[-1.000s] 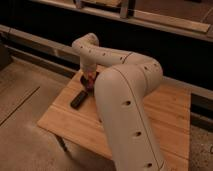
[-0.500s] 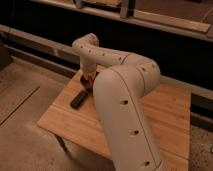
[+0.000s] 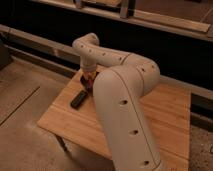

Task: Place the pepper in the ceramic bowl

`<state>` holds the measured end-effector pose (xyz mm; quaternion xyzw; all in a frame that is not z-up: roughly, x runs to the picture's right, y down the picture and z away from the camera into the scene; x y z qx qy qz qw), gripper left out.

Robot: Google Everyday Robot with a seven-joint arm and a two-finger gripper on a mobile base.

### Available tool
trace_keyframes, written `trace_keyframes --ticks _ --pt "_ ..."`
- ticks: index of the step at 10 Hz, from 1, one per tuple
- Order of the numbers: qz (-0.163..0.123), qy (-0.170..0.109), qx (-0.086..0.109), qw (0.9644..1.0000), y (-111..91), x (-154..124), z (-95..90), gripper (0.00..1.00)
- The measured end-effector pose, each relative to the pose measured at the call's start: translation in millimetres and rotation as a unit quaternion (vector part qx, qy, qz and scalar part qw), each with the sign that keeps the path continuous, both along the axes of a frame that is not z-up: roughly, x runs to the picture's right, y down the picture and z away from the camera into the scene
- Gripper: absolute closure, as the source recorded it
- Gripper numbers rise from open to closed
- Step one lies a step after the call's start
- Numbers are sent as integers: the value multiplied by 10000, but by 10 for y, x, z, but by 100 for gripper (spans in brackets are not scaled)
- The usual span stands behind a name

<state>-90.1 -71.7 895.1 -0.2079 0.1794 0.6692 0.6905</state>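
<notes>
**Arm reaches down at the far left of the bench**

Your robot's thick white jointed arm (image 3: 125,100) fills the middle of the view, bending from the lower right up over the pale wooden bench (image 3: 65,120) and dropping its wrist towards the far left part of the top. The gripper (image 3: 88,80) hangs there, low over the small round dark maroon bowl (image 3: 84,81), of which you see only a dark sliver of rim beside the wrist. A streak of red-orange shows at the gripper's tip, just above the bowl; this looks like the slim red-orange pepper (image 3: 89,76). Whether it is held or already resting in the bowl cannot be told. A flat black rectangular bar (image 3: 78,99) lies on the bench just in front of the bowl, angled towards the near left edge.
</notes>
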Motion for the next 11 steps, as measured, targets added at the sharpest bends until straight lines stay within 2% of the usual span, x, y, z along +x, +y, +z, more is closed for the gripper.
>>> trace_keyframes --ticks 5,6,7,9,11 --pt "13 -32 24 10000 -32 -8 -7 47" --pt "56 -107 116 9999 -111 -46 -59 47" --pt "102 -200 255 9994 -223 -88 -138 47" --pt "231 -501 736 9958 -570 -212 -476 47" --pt "278 -603 1032 9924 -720 -236 -806 47"
